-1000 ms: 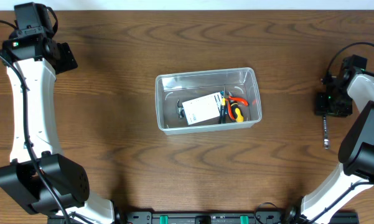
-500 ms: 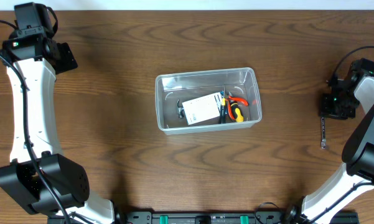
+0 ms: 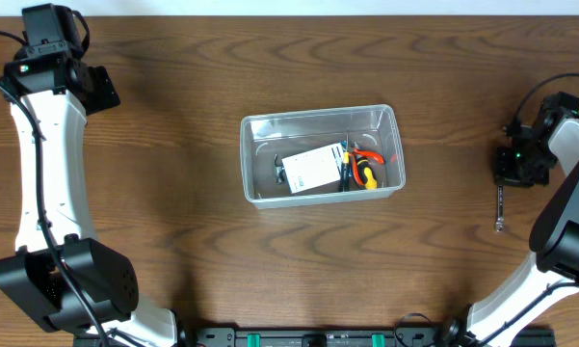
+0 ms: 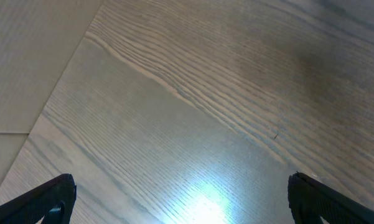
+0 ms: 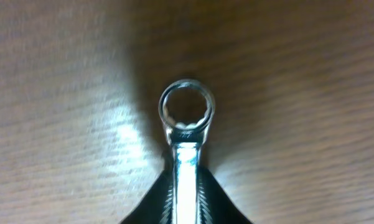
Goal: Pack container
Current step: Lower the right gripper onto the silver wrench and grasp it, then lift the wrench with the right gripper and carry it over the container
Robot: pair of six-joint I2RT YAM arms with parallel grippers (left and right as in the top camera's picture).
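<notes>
The clear plastic container [image 3: 322, 154] stands at the table's middle, holding a white card, red and yellow handled tools and a dark tool. My right gripper [image 3: 506, 173] is at the far right edge, shut on a metal wrench [image 3: 500, 207] whose ring end points toward the front. In the right wrist view the wrench [image 5: 187, 124] sits clamped between the fingers [image 5: 187, 202], ring end out over the wood. My left gripper [image 3: 101, 87] is open and empty at the far left back corner; its fingertips [image 4: 180, 199] frame bare wood.
The table's pale left edge strip [image 4: 25, 74] shows in the left wrist view. Both arm bases stand at the front edge, left [image 3: 67, 284] and right [image 3: 559, 251].
My right gripper with the wrench has shifted slightly toward the front, and is still low over the table. The left arm has not moved.
</notes>
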